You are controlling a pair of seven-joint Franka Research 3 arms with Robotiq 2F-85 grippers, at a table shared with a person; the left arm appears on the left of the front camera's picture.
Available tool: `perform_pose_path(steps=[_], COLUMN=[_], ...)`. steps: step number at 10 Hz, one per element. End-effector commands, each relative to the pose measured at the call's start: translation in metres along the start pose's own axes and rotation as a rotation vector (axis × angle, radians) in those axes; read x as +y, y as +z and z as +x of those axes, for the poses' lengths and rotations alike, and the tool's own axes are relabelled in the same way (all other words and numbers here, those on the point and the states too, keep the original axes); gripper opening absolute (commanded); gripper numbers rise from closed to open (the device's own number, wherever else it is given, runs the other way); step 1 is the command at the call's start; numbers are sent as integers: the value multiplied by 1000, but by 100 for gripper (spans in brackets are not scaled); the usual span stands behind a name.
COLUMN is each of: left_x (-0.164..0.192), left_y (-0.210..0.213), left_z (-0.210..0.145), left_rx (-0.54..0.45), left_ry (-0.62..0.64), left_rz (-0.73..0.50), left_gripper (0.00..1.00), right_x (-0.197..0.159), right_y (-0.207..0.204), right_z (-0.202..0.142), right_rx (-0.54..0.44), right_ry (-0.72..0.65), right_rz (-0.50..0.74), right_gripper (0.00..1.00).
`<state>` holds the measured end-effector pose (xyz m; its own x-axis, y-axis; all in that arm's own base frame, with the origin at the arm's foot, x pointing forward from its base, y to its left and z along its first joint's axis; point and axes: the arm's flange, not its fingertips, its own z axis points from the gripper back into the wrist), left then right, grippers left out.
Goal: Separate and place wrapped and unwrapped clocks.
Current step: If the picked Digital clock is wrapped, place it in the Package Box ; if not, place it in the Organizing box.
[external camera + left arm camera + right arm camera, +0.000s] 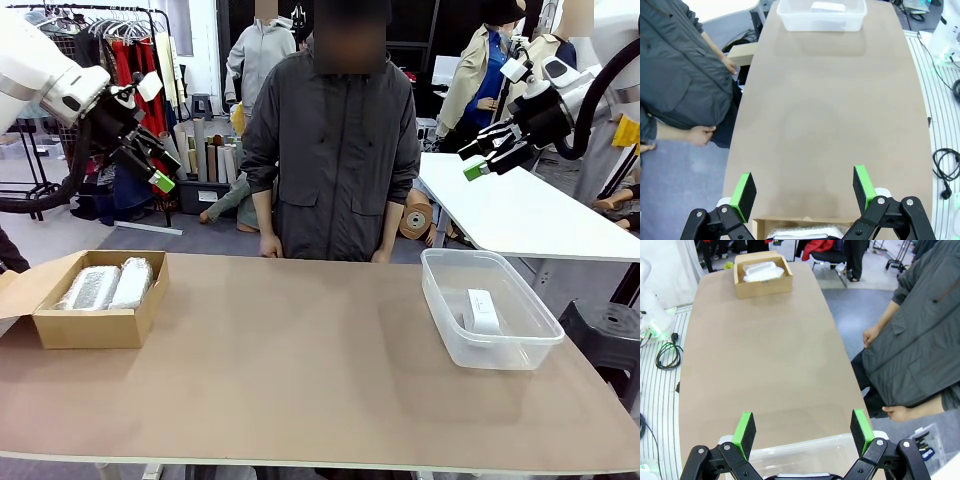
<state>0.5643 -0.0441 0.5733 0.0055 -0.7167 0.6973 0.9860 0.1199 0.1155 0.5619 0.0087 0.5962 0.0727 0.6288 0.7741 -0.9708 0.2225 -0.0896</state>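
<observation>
Two wrapped clocks (108,285), white blocks in crinkly clear film, lie side by side in the brown cardboard box (95,327) at the table's left; the right wrist view shows the wrapped clocks (762,272) far off in that box (762,286). The bare white clock (482,311) lies in the clear plastic tub (489,350) at the right, and the left wrist view shows the clock (828,7) in the tub (821,21). My left gripper (157,170) hangs open high above the box. My right gripper (472,160) hangs open high above the tub. Both hold nothing.
A person in a dark grey jacket (335,140) stands at the table's far edge, hands (271,246) resting by it. A white table (520,210) stands behind at the right. The brown tabletop (300,350) lies bare between box and tub.
</observation>
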Motion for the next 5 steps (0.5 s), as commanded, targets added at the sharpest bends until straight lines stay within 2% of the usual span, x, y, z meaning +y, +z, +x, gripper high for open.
perform_pose_path(steps=[1, 5], left_x=[0, 0], left_y=[2, 2], left_z=[3, 3], left_rx=[-4, -4], left_ry=[-15, -15], left_rz=[-5, -5], left_gripper=[100, 100], right_x=[2, 2], right_y=[1, 1], right_z=[1, 1], right_rx=[-3, -3], right_ry=[5, 5], right_rz=[1, 1], right_gripper=[100, 100])
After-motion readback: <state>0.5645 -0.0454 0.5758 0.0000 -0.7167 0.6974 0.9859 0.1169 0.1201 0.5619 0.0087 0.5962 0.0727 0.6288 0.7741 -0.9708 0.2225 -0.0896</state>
